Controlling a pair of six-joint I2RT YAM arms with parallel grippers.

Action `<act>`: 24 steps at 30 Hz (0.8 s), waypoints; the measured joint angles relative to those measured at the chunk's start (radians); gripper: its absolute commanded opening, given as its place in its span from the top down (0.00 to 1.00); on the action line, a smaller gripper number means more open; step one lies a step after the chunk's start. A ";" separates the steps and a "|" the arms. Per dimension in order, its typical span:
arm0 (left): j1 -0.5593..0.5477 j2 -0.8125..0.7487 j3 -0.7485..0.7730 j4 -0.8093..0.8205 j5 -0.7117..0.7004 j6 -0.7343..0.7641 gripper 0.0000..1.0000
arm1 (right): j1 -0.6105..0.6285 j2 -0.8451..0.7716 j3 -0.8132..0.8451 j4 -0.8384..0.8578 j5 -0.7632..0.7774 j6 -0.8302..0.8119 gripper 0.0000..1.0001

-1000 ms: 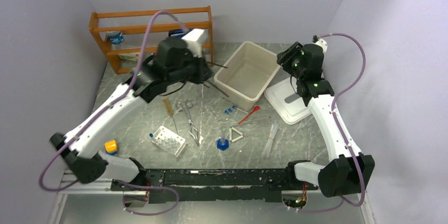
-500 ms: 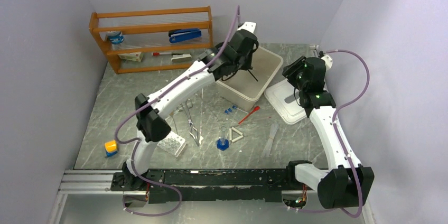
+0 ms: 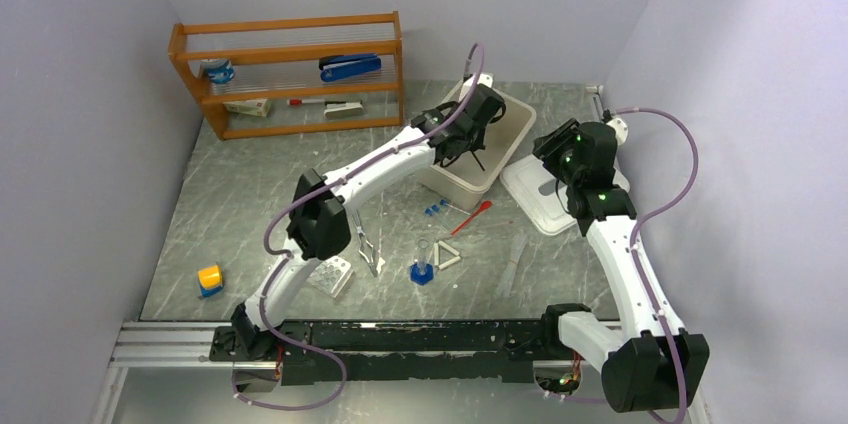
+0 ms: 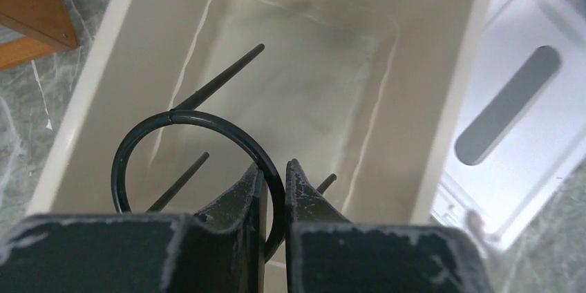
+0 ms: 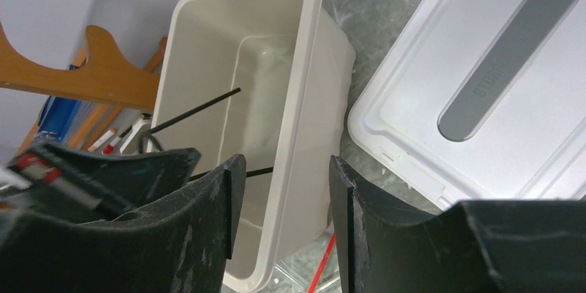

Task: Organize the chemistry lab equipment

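My left gripper (image 4: pixel 274 168) (image 3: pixel 472 139) is shut on the ring of the black wire tripod (image 4: pixel 186 120) and holds it over the open beige bin (image 3: pixel 515 124) (image 4: pixel 442 120), legs pointing down into it. My right gripper (image 5: pixel 282 168) (image 3: pixel 553 144) is open and empty, hovering between the bin (image 5: pixel 304 65) and its white lid (image 5: pixel 484 79). On the table lie the metal scissor-forceps (image 3: pixel 366 242), red-bulb pipette (image 3: pixel 470 216), white triangle (image 3: pixel 447 257), blue-capped vials (image 3: pixel 433 209), clear tubes (image 3: pixel 515 256) and the white holed rack (image 3: pixel 333 275), partly under my left arm.
The white bin lid (image 3: pixel 535 202) lies right of the bin. A wooden shelf (image 3: pixel 290 74) at the back left holds a blue stapler (image 3: pixel 350 67) and stationery. A small yellow-and-blue block (image 3: pixel 209 279) sits front left. A blue-based tube (image 3: pixel 422 270) stands mid-table.
My left arm swung from near the shelf rightward with the tripod and now holds it lower over the bin. My right gripper drifted slightly forward.
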 measured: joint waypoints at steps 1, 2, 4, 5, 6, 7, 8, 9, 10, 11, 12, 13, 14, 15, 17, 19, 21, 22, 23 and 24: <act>0.000 0.013 0.000 0.002 -0.007 0.000 0.95 | 0.000 -0.003 -0.001 0.001 -0.004 0.001 0.49; 0.000 0.026 0.000 0.002 -0.011 0.000 0.95 | 0.000 -0.003 -0.003 0.001 -0.005 0.002 0.49; 0.000 0.050 -0.002 0.003 -0.022 0.000 0.95 | 0.000 -0.005 -0.016 0.001 -0.011 0.003 0.48; 0.000 0.061 -0.005 0.003 -0.027 -0.001 0.95 | 0.000 -0.005 -0.022 0.000 -0.013 0.003 0.49; 0.000 0.070 -0.008 0.005 -0.032 -0.002 0.95 | 0.000 -0.005 -0.026 -0.001 -0.016 0.003 0.49; 0.000 0.079 -0.011 0.004 -0.034 -0.003 0.95 | 0.000 -0.005 -0.029 -0.008 -0.019 0.003 0.49; 0.000 0.086 -0.014 0.005 -0.035 -0.004 0.90 | 0.000 -0.005 -0.029 -0.014 -0.023 0.005 0.49; 0.000 0.090 -0.014 0.008 -0.037 -0.004 0.82 | 0.000 -0.004 -0.029 -0.018 -0.027 0.006 0.49; 0.000 0.093 -0.014 0.014 -0.036 -0.005 0.75 | 0.000 -0.004 -0.029 -0.023 -0.031 0.006 0.49; 0.000 0.094 -0.014 0.017 -0.037 -0.005 0.66 | 0.000 -0.004 -0.028 -0.030 -0.034 0.007 0.48; 0.000 0.094 -0.014 0.020 -0.037 -0.005 0.59 | 0.000 -0.004 -0.027 -0.038 -0.037 0.009 0.48; 0.000 0.094 -0.013 0.024 -0.035 -0.007 0.54 | 0.000 -0.002 -0.025 -0.045 -0.039 0.010 0.48; 0.000 0.094 -0.013 0.029 -0.035 -0.006 0.51 | 0.000 -0.002 -0.023 -0.051 -0.042 0.010 0.48; 0.000 0.094 -0.013 0.035 -0.032 -0.006 0.49 | 0.000 -0.001 -0.021 -0.060 -0.042 0.010 0.48; 0.001 0.094 -0.013 0.048 -0.027 -0.006 0.46 | 0.000 0.002 -0.014 -0.079 -0.041 0.010 0.47; 0.002 0.094 -0.013 0.058 -0.019 -0.006 0.44 | 0.000 0.007 -0.002 -0.094 -0.040 0.009 0.47; 0.010 0.092 -0.013 0.068 -0.003 -0.005 0.41 | 0.000 0.016 0.015 -0.105 -0.038 0.000 0.47; 0.012 0.091 -0.013 0.071 0.004 -0.002 0.40 | 0.000 0.021 0.025 -0.108 -0.038 -0.006 0.46; 0.014 0.087 -0.013 0.075 0.014 0.002 0.38 | 0.000 0.027 0.034 -0.113 -0.039 -0.013 0.46; 0.016 0.080 -0.014 0.080 0.024 0.006 0.37 | 0.000 0.034 0.045 -0.116 -0.042 -0.023 0.46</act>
